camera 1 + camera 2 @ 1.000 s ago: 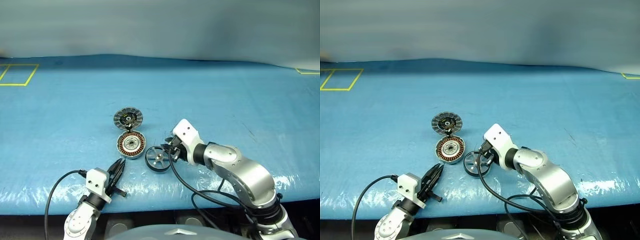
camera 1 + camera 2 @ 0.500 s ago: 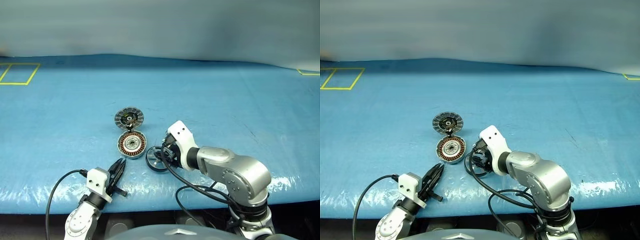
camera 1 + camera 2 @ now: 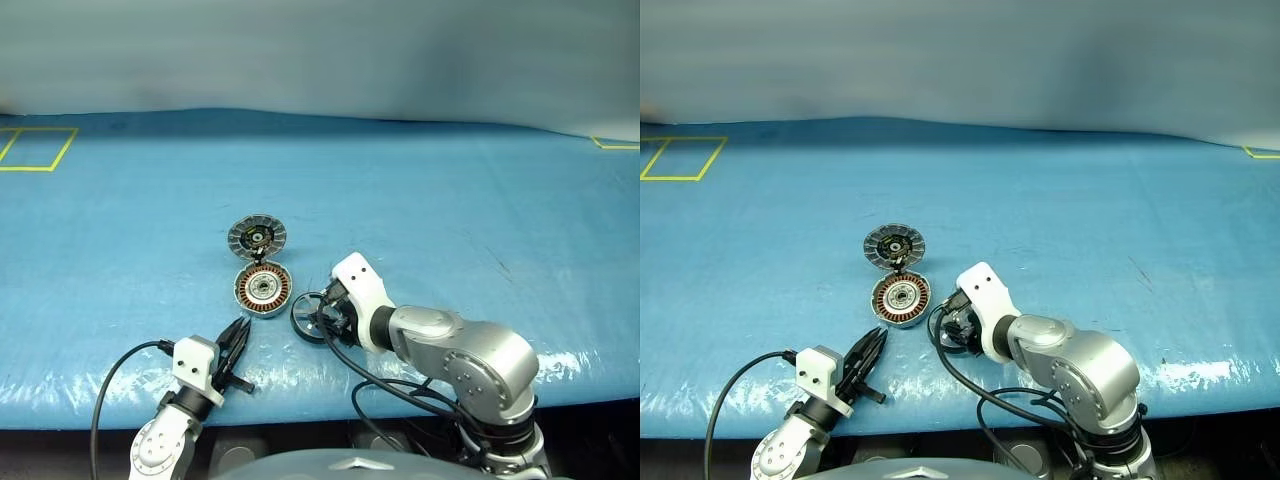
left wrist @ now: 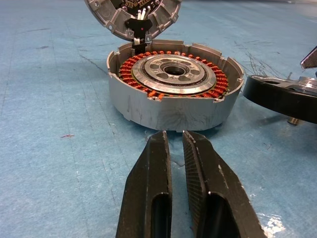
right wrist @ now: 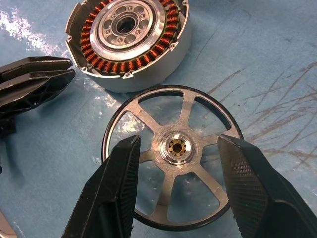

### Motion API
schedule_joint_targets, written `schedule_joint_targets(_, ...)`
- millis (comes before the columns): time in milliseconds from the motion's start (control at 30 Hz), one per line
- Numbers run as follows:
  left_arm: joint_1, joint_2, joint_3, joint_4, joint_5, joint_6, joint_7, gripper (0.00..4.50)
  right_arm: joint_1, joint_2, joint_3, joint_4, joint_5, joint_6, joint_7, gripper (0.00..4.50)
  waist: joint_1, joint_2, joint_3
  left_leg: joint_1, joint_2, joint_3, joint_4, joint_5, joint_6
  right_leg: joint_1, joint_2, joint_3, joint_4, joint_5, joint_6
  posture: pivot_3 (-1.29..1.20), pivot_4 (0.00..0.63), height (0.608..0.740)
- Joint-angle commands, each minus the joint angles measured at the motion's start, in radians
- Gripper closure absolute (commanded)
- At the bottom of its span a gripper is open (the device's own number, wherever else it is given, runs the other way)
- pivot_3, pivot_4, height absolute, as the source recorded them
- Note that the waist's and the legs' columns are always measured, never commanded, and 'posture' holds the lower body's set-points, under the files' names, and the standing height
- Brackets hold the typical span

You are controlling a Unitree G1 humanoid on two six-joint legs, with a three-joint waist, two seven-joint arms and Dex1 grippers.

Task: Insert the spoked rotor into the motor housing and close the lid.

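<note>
Plainly, spoked rotor [image 5: 171, 154] and motor housing [image 4: 174, 94] bear no readable writing.

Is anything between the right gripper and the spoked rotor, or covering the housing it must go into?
Nothing visible. The right gripper hangs open directly over the spoked rotor, and the motor housing beside it lies uncovered, its lid swung back.

Blue plastic sheet [image 3: 480, 200] covers table, glossy wrinkles near front edge. Yellow tape rectangle [image 3: 38, 149] far left, yellow tape corner [image 3: 612, 144] far right.
</note>
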Motion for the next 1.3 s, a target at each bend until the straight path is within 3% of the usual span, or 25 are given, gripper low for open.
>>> schedule_joint_targets(33, 0.022, -0.003, -0.007, -0.038, -0.002, 0.000, 0.005, 4.03, 0.011, 0.000, 0.008, 0.000, 0.017, 0.010, -0.019, 1.92, 0.000, 0.000, 0.000, 0.000, 0.000, 0.000, 0.000, 0.000, 0.000, 0.000, 0.000, 0.000, 0.000, 0.000, 0.000, 0.00, 0.150, 0.740)
schedule_joint_targets(367, 0.029, -0.004, -0.005, -0.040, -0.002, -0.001, 0.014, 4.03, -0.002, -0.088, 0.078, 0.005, 0.030, 0.010, -0.039, 1.92, -0.001, 0.000, 0.000, 0.000, 0.000, 0.000, 0.000, 0.000, 0.000, 0.000, 0.000, 0.000, 0.000, 0.000, 0.000, 0.00, 0.150, 0.740)
schedule_joint_targets(500, 0.031, -0.004, -0.007, -0.039, -0.002, -0.002, 0.016, 4.03, -0.010, -0.103, 0.091, 0.000, 0.018, 0.010, -0.048, 2.78, 0.000, -0.001, -0.001, 0.000, 0.000, 0.000, 0.000, 0.000, 0.000, 0.000, 0.000, 0.000, 0.000, 0.000, 0.000, 0.00, 0.150, 0.740)
schedule_joint_targets(700, 0.027, -0.004, -0.005, -0.036, -0.004, -0.007, 0.015, 4.03, -0.037, -0.128, 0.107, -0.016, 0.008, 0.010, -0.046, 2.83, 0.000, -0.002, -0.002, 0.002, 0.000, 0.000, 0.001, 0.000, 0.000, -0.002, 0.000, 0.000, -0.001, 0.000, 0.000, 0.00, 0.150, 0.740)
schedule_joint_targets(767, 0.024, -0.005, -0.003, -0.035, -0.002, -0.013, 0.017, 4.03, -0.075, -0.154, 0.097, -0.032, 0.022, -0.001, -0.016, 2.84, 0.000, -0.001, -0.001, 0.002, 0.000, 0.000, 0.001, 0.000, 0.000, -0.002, 0.000, 0.000, -0.001, 0.000, 0.000, 0.00, 0.150, 0.740)
schedule_joint_targets(833, 0.019, -0.001, 0.004, -0.036, 0.000, -0.014, 0.018, 4.03, -0.140, -0.183, 0.069, -0.036, 0.044, -0.029, 0.035, 3.22, 0.001, -0.001, -0.001, 0.002, 0.000, 0.000, 0.002, 0.000, 0.000, -0.002, -0.001, 0.000, -0.001, 0.000, 0.000, 0.00, 0.150, 0.740)
schedule_joint_targets(967, 0.011, 0.009, 0.011, -0.037, 0.000, -0.013, 0.015, 4.03, -0.254, -0.216, 0.066, -0.001, 0.053, -0.094, 0.102, 3.23, -0.002, -0.001, -0.001, 0.000, 0.000, 0.000, 0.001, 0.000, 0.000, -0.001, 0.000, 0.000, 0.000, 0.000, 0.000, 0.00, 0.150, 0.740)
schedule_joint_targets(1300, -0.012, 0.022, 0.017, -0.035, -0.002, -0.007, 0.005, 4.03, -0.462, -0.110, 0.231, 0.205, 0.009, -0.305, 0.180, 3.23, -0.005, 0.000, 0.000, -0.002, 0.000, 0.000, -0.002, 0.000, 0.000, -0.002, 0.000, -0.001, -0.001, 0.000, 0.000, 0.00, 0.150, 0.740)
